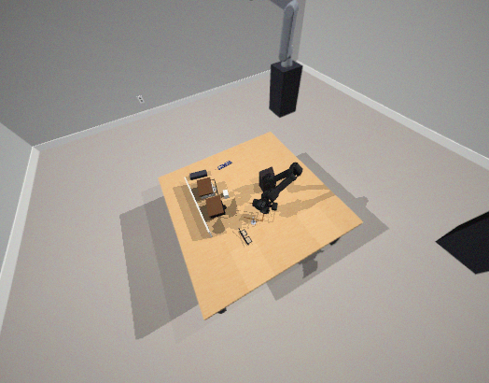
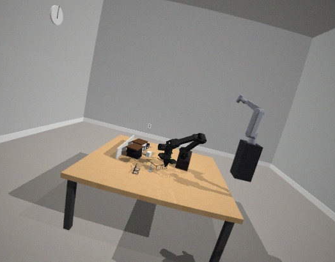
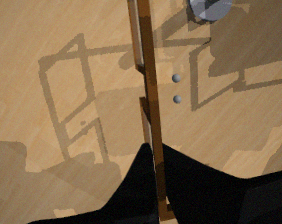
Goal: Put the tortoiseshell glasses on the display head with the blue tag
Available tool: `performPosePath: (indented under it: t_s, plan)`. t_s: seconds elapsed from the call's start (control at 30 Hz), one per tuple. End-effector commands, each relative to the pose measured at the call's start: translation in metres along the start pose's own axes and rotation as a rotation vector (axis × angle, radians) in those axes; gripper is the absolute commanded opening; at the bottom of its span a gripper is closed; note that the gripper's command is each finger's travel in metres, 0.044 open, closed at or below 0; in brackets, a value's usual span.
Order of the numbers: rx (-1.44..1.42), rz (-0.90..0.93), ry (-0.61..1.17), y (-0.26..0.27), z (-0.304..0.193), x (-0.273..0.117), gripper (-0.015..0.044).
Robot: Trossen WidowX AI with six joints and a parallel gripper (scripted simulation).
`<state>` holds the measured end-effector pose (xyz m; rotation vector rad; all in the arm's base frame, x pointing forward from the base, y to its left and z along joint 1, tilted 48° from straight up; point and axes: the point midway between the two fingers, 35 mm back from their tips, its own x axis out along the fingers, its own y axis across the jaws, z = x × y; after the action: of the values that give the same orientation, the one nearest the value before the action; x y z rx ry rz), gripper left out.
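The tortoiseshell glasses (image 1: pixel 262 218) (image 2: pixel 156 166) (image 3: pixel 150 65) are off the table, pinched in my gripper (image 2: pixel 165 165) (image 3: pixel 150 149). In the wrist view their brown front runs upward from between the black fingertips, with two small grey balls beside its middle. Their shadow lies on the wood. The two display heads show as brown-topped dark blocks, a nearer head (image 1: pixel 215 205) (image 2: pixel 135 147) and a farther head (image 1: pixel 204 186) (image 2: pixel 140 141). Both are left of my gripper, well apart from it. I cannot make out which one bears the blue tag.
A small grey stand (image 1: pixel 254 222) (image 2: pixel 151 169) (image 3: pixel 210 7) is close by the held glasses. Dark-framed glasses (image 1: pixel 245 236) (image 2: pixel 136 170) lie beyond it. A white block (image 1: pixel 225 193) (image 2: pixel 148 154) is in front of the heads, a white panel (image 1: pixel 192 193) (image 2: pixel 122 149) behind. A dark case (image 1: pixel 198 175) is farther back.
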<state>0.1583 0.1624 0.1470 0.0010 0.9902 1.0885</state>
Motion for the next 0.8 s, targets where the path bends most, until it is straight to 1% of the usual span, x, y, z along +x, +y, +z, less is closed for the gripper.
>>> performPosePath:
  t_s: [0.0, 0.3, 0.77]
  plan:
    - [0.003, -0.003, 0.000, 0.000, 0.003, 0.000, 0.0000]
    - [0.002, -0.005, 0.003, -0.001, 0.007, -0.006, 0.0000]
    - [0.003, -0.005, 0.005, -0.001, 0.010, -0.057, 0.0000]
